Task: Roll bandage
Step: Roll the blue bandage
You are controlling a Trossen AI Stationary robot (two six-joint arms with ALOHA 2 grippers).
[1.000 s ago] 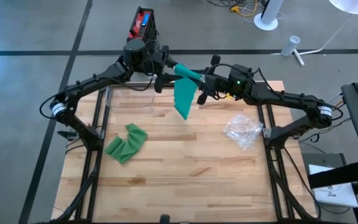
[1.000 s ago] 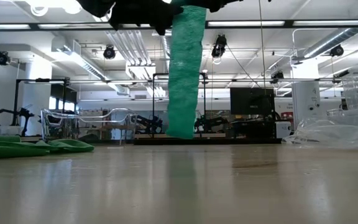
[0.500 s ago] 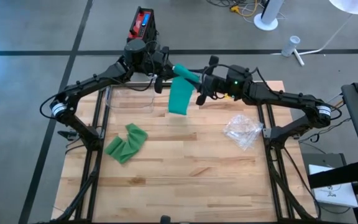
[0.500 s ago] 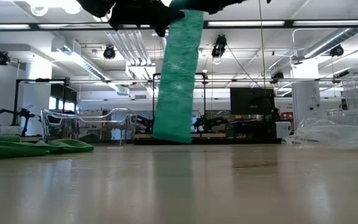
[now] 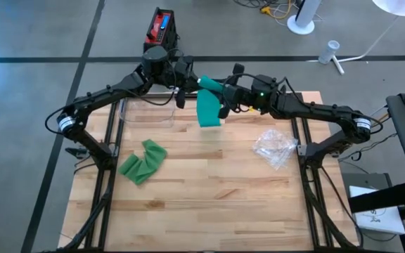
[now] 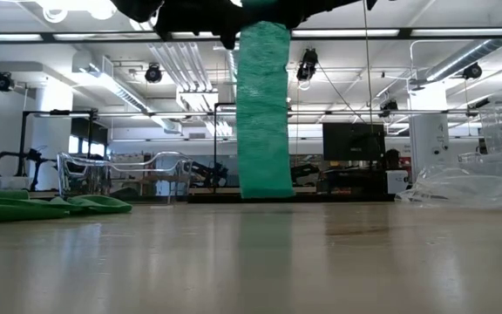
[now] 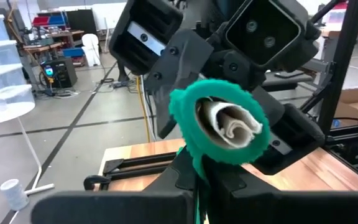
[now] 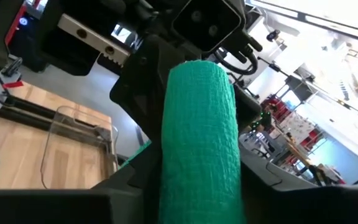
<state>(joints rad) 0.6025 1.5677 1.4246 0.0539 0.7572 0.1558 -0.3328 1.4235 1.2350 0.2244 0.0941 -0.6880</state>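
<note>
A green bandage roll [image 5: 209,84] with a pale core [image 7: 229,124] is held level in the air over the table's far edge, between my two grippers. Its loose tail [image 6: 264,113] hangs straight down from the roll, and its lower end is close above the table top. My left gripper [image 5: 192,83] comes in from the left and is shut on the bandage. My right gripper [image 5: 225,93] comes in from the right and is part open around the roll [image 8: 201,124]. A second green bandage [image 5: 143,161] lies crumpled on the table at the left. My left gripper pinches the green strip [image 7: 199,183] between its two shut fingers, just under the roll's end that faces it. The fingers lie level and come from the table's far left. Below the hold the strip hangs slack. My right gripper has the roll between its two fingers [image 8: 135,186], one on each side of the roll's end nearest it. The fingers lie level, along the roll, and come from the table's right. The roll sticks out past the fingertips toward the left gripper, lifted clear.
A clear plastic box [image 5: 146,112] stands at the far left of the table. A crumpled clear bag [image 5: 273,147] lies at the right. The wooden table top [image 5: 209,204] is bare in the middle and near side.
The hanging tail has swung toward the table's left and come back. It now hangs straight under the roll. Both grippers have stayed where they were, at the roll.
</note>
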